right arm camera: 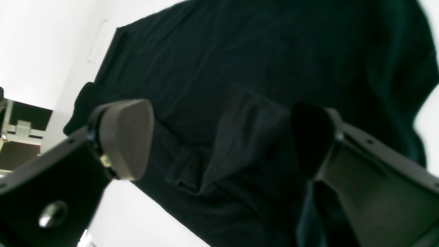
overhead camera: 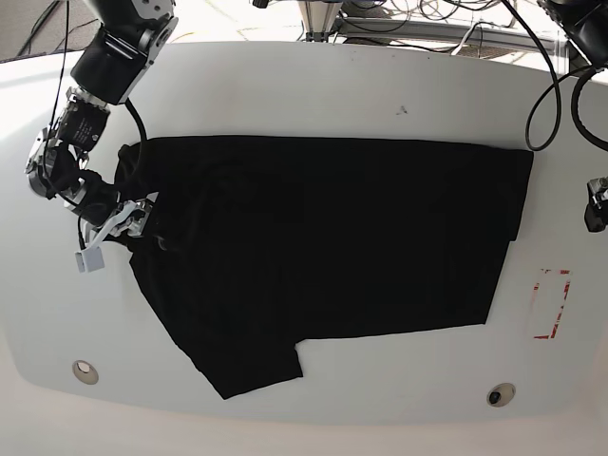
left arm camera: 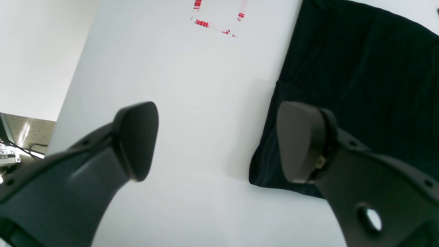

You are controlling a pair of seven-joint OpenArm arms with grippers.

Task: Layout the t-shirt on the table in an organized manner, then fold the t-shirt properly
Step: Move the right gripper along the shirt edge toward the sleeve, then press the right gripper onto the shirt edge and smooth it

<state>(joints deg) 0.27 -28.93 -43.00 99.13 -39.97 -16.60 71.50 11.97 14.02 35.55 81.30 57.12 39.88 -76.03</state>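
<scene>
Both grippers gape empty: the right gripper (right arm camera: 219,137) above the t-shirt (overhead camera: 323,247), the left gripper (left arm camera: 216,140) over the table (left arm camera: 192,103).

Most of the table (overhead camera: 313,76) centre is covered by the t-shirt (overhead camera: 323,237). Bare strips are left along the far edge, the near edge and both ends. Two metal fittings (overhead camera: 85,370) and a red rectangle mark (overhead camera: 551,304) are seen near the front corners.
</scene>
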